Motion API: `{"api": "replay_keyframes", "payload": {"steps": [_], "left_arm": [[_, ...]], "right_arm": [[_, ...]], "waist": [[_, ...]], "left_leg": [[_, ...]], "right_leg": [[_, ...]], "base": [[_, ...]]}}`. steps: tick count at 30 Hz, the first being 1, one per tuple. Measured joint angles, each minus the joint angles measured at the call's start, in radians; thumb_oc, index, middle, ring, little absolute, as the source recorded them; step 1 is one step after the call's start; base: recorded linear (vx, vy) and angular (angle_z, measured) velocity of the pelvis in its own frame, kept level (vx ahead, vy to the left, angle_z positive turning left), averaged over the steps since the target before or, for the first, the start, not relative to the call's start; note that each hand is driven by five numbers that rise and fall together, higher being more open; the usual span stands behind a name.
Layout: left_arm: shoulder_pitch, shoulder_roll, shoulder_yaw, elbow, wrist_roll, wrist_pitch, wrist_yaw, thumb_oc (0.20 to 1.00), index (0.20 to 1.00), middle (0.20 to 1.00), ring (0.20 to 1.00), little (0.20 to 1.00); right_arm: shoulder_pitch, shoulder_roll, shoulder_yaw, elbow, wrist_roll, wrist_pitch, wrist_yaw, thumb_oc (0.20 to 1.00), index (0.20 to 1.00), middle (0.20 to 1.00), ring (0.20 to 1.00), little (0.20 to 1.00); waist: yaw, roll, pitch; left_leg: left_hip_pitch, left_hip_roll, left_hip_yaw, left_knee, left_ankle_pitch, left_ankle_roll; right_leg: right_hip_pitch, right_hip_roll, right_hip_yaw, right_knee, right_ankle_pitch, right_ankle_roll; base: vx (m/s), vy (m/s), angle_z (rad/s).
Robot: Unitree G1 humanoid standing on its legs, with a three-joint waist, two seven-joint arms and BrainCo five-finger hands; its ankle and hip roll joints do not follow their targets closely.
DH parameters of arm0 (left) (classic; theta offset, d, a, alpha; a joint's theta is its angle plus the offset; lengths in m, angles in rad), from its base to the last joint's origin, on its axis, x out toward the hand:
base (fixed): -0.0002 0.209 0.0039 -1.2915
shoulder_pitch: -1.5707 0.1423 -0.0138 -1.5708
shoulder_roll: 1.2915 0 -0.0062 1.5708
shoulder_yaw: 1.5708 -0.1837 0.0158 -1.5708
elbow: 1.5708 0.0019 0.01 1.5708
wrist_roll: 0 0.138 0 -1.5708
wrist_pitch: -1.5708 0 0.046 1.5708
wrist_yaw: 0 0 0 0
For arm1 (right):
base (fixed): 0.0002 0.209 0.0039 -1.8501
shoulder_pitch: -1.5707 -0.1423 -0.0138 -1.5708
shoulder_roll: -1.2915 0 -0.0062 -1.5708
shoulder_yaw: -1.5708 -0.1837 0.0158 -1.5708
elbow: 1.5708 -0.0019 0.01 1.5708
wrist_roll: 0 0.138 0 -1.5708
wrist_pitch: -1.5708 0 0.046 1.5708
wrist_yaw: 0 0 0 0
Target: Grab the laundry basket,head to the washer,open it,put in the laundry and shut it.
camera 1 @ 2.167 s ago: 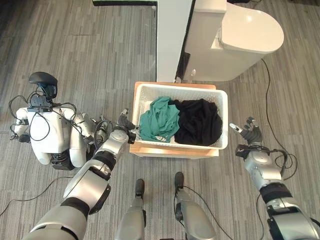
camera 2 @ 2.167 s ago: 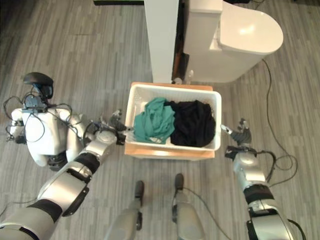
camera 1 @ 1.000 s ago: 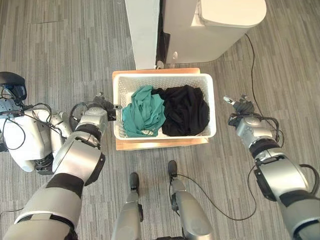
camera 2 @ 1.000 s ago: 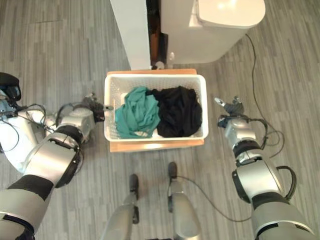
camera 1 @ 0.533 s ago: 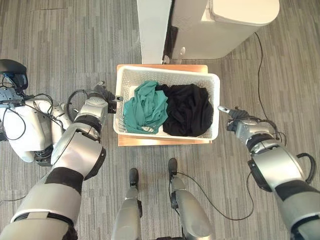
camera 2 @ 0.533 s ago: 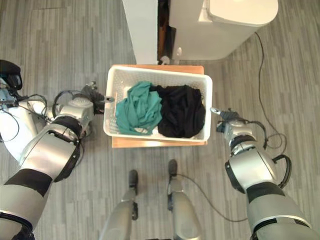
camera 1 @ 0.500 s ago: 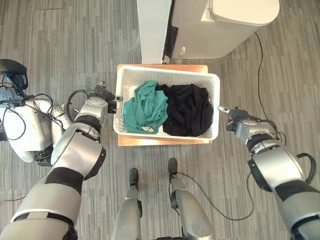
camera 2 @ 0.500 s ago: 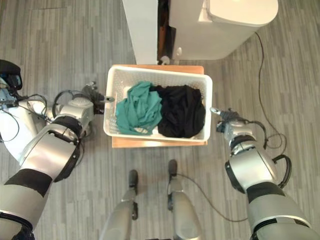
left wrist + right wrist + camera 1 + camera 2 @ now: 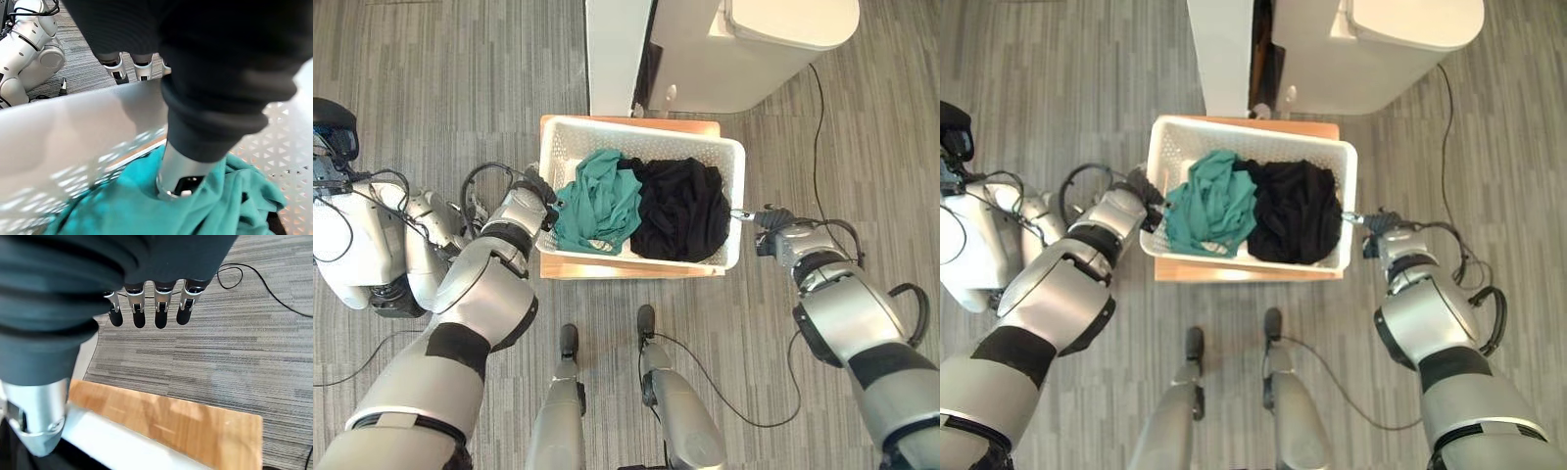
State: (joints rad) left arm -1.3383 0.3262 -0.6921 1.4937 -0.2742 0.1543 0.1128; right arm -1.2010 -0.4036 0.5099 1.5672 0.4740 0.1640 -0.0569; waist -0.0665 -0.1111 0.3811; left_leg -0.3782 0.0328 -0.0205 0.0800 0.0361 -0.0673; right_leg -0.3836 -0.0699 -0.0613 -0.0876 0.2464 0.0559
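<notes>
The white laundry basket sat on a low wooden platform on the grey floor, just before the white toilet. Inside lay a green garment beside a black garment. The left hand straddled the basket's left rim, thumb inside over the green cloth and fingers outside, open around the wall. The right hand met the right rim likewise, thumb within, its fingers straight and hanging released outside. A second white robot sat on the floor to the left.
</notes>
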Motion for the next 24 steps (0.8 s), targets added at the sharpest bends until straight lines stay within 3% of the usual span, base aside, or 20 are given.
{"api": "replay_keyframes", "payload": {"steps": [13, 24], "left_arm": [[0.003, -0.009, 0.002, 0.013, -0.003, 0.0, 0.002, 1.0, 1.0, 1.0, 1.0, 1.0], [-0.026, -0.013, 0.002, 0.017, -0.003, -0.003, 0.005, 1.0, 1.0, 1.0, 1.0, 1.0]], "right_arm": [[-0.024, 0.008, 0.0, 0.012, 0.025, 0.013, 0.008, 1.0, 1.0, 1.0, 1.0, 1.0], [-0.047, 0.001, 0.001, 0.035, 0.022, 0.013, 0.023, 1.0, 1.0, 1.0, 1.0, 1.0]], "waist": [[0.003, 0.0, 0.0], [0.003, 0.0, 0.0]], "left_leg": [[-0.071, -0.005, 0.01, 0.126, -0.057, 0.011], [-0.133, -0.009, 0.006, 0.181, -0.068, 0.014]], "right_leg": [[-0.019, -0.003, 0.02, 0.0, 0.019, 0.006], [-0.051, -0.005, 0.019, 0.0, 0.026, 0.005]], "base": [[-0.01, 0.009, -0.03], [-0.01, -0.004, 0.0]]}}
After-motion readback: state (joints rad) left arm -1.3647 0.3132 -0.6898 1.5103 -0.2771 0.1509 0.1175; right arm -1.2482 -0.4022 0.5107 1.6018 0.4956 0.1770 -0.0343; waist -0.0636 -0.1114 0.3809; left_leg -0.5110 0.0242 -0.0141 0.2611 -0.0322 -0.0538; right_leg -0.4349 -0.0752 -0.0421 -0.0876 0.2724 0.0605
